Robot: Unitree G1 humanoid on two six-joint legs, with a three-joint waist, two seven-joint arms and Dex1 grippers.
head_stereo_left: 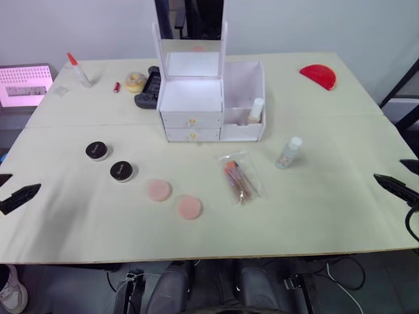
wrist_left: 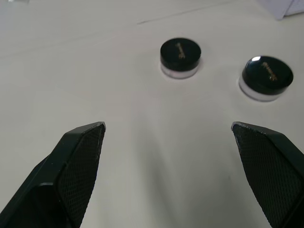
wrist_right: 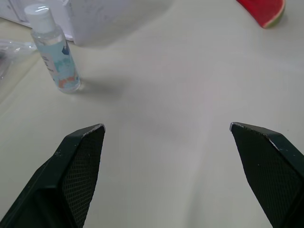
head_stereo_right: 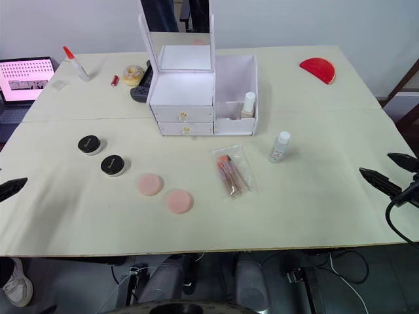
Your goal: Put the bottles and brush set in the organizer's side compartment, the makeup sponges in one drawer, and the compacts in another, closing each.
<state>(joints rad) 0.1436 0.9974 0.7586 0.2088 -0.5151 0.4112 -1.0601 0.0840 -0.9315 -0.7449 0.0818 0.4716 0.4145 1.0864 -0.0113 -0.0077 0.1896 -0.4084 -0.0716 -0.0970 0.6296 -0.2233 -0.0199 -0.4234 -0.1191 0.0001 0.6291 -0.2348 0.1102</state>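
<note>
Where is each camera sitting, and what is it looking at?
Head eyes: high on the head, looking down at the table, organizer, sponges; both gripper tips at the edges.
Left wrist: behind the open left gripper, facing two compacts.
Right wrist: behind the open right gripper, facing a clear bottle.
Shared: compacts and bottle also show from the head.

Black, mesh-textured, wedge-shaped fingers point(wrist_left: 78, 166)

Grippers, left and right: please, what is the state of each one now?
Left gripper: open, holding nothing, above the table.
Right gripper: open, holding nothing.
</note>
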